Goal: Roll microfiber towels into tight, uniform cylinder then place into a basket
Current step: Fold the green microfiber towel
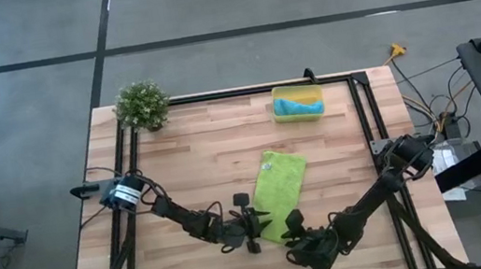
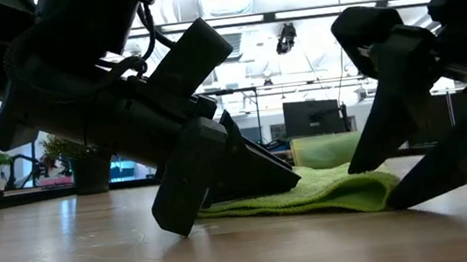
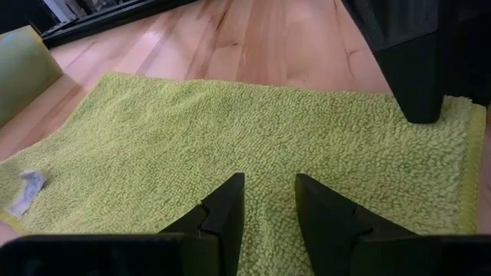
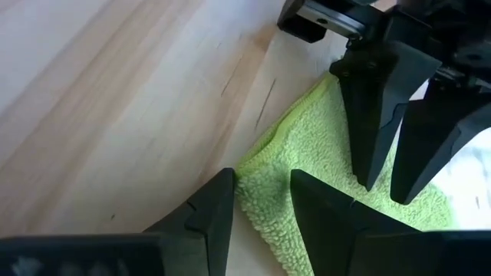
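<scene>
Lime-green towel (image 1: 283, 181) lies flat; turquoise towel (image 1: 299, 105) sits in yellow basket (image 1: 279, 114).

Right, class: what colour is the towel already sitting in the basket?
Turquoise-blue towel, inside the yellow basket; the high view shows it best.

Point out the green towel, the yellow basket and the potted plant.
green towel (image 1: 284, 178), high view, middle of the cloth
yellow basket (image 1: 299, 115), high view, near wall
potted plant (image 1: 141, 103), high view, foliage
</scene>
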{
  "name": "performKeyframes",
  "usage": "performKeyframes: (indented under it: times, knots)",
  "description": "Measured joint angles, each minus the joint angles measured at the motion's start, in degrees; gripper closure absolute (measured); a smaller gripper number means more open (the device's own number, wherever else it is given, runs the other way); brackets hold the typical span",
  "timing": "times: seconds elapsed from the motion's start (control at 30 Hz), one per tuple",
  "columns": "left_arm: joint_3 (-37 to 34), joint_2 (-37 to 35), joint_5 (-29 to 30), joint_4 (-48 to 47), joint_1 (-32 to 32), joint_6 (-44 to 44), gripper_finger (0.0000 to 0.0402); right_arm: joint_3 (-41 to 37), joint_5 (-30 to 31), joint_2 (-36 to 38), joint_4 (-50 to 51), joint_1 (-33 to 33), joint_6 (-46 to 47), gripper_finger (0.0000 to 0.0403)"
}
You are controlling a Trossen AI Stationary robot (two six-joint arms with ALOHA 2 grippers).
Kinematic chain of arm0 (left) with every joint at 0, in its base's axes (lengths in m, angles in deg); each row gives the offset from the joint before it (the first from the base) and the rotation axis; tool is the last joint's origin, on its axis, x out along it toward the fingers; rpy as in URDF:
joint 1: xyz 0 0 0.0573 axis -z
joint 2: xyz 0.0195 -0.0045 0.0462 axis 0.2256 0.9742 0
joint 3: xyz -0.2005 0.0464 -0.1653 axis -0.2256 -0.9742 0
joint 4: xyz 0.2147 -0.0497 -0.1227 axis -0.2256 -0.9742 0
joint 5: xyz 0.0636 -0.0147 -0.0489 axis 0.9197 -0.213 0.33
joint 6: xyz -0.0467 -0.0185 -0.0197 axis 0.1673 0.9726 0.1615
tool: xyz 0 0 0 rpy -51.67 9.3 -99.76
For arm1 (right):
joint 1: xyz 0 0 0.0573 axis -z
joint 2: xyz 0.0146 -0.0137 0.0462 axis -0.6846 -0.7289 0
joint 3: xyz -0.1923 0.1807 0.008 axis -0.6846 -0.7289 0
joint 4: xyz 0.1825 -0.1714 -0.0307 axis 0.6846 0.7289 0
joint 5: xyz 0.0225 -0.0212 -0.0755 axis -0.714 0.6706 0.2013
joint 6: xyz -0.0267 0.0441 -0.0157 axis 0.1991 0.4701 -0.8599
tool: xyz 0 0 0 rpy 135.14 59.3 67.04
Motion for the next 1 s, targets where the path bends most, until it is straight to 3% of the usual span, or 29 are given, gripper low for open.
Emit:
performKeyframes:
  times: [0.27, 0.6, 0.8, 1.0]
  knots:
    - [0.1, 0.0, -0.6, 0.0, 0.1, 0.0, 0.0299, -0.2, -1.8, 0.0, -0.4, 0.1, 0.8, 0.0308]
    - [0.0, 0.1, -0.8, 0.0, 0.2, 0.2, 0.0299, -0.3, -4.5, 0.1, -0.7, -1.2, -0.4, 0.0390]
    - [-0.2, -0.8, -1.0, -1.1, 1.1, -0.1, 0.0299, -0.4, -3.0, 1.1, -0.3, -1.3, 0.5, 0.0393]
    - [0.0, -7.5, 2.7, -8.4, 5.9, -3.1, 0.0299, -0.9, -2.4, 3.8, 1.0, -2.7, 2.3, 0.0393]
